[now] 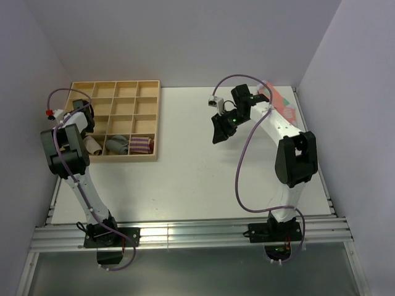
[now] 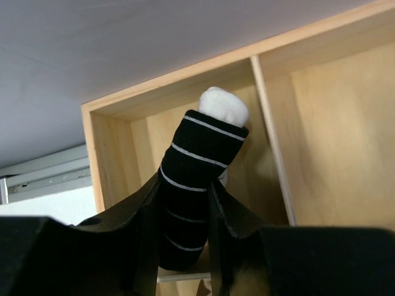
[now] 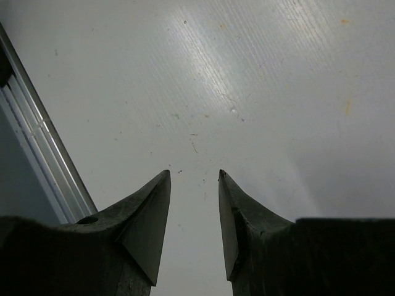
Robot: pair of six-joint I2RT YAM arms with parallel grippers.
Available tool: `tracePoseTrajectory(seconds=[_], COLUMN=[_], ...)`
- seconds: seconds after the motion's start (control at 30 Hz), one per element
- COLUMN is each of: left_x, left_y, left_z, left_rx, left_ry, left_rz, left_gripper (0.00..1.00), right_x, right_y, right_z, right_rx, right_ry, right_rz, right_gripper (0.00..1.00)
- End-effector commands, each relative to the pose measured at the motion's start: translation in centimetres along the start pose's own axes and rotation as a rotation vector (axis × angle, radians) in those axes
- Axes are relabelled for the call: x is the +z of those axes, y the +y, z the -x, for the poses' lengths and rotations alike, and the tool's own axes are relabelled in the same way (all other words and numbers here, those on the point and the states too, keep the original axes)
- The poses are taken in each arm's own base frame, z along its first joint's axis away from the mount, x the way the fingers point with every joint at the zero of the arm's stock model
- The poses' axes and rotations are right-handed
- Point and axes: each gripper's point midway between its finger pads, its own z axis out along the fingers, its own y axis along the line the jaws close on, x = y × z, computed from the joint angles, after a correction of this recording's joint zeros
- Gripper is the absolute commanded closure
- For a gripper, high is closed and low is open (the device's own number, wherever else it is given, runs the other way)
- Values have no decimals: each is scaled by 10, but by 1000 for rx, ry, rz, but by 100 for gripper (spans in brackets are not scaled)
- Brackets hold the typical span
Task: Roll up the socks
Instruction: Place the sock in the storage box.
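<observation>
So L tool [image 2: 184,191] pinches rolled socks [image 2: 207,145] over tray [image 2: 321,135]; R tool [image 3: 194,176] part-open, empty.

The left arm [image 1: 79,182] rises along the left side, its left gripper [image 2: 185,182] clamped on the rolled socks [image 2: 207,145], while the right arm [image 1: 290,157] folds at the elbow and reaches inward, its right gripper [image 3: 194,174] tipped downward, jaws apart and holding nothing.

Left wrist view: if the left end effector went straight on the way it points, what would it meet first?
The left end effector grips a rolled black white-striped sock, whose white tip would likely strike the light wooden tray's corner compartment first; wall or floor is unclear.
</observation>
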Motion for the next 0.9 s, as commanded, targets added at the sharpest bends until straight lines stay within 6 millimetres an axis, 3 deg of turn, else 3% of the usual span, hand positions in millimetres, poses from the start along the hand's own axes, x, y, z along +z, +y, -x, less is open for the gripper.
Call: tracePoseTrajectory(seconds=[0.0,0.27,0.53,0.87], left_x=[-1,3,1,-5], left_y=[-11,-19,-17,-23], left_z=[2,-27,-43,-63], left_rx=[14,78,102,117], left_ry=[14,136,212,346], left_rz=[-52,-108,-161,-278], left_gripper=[100,100,99,80], right_x=[4,6,5,3], right_y=[0,4,11,15], right_z=[11,11,9,7], right_rx=[-37,-49,-68,-68], right_ry=[-23,-23,-27,-26], right_rz=[-5,-10,-18,-21], right_gripper=[56,56,56,56])
